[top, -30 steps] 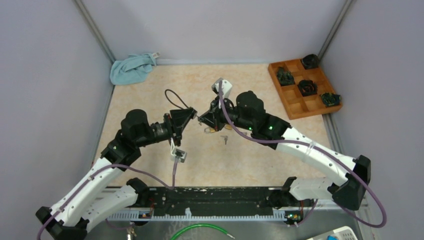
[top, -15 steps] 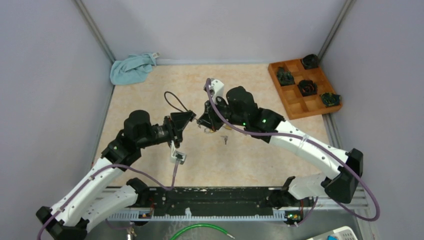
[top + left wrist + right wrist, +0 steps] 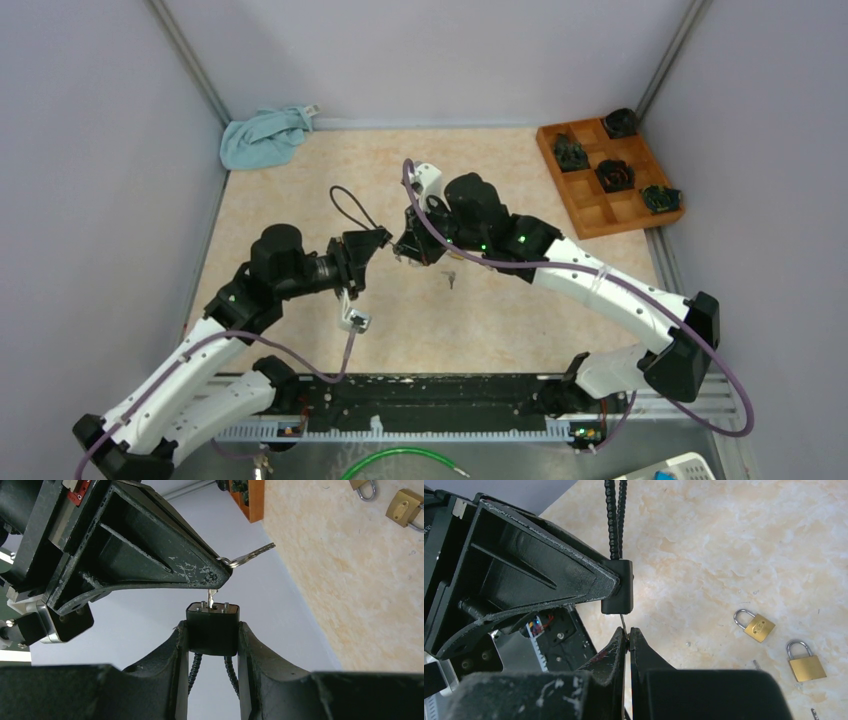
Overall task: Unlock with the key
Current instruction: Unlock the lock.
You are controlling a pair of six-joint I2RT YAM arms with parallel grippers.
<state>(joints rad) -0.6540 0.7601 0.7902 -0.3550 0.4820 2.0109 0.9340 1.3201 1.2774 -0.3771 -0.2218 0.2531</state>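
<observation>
Left gripper [image 3: 213, 632] part-open, clamping black cable lock [image 3: 212, 614] at frame centre; right gripper [image 3: 628, 634] pinched tight on key [image 3: 210, 598], tip at keyhole; any tilt could jam or slip the key

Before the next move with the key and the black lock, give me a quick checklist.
1. Left pincer clamps black lock: ok.
2. Right pincer shut on key: ok.
3. Key tip meets the lock's end face: ok.
4. Key pushed fully in: not ok, bare blade shows.
5. Spare key hangs clear of the lock: ok.
6. Lock released: cannot tell.
</observation>
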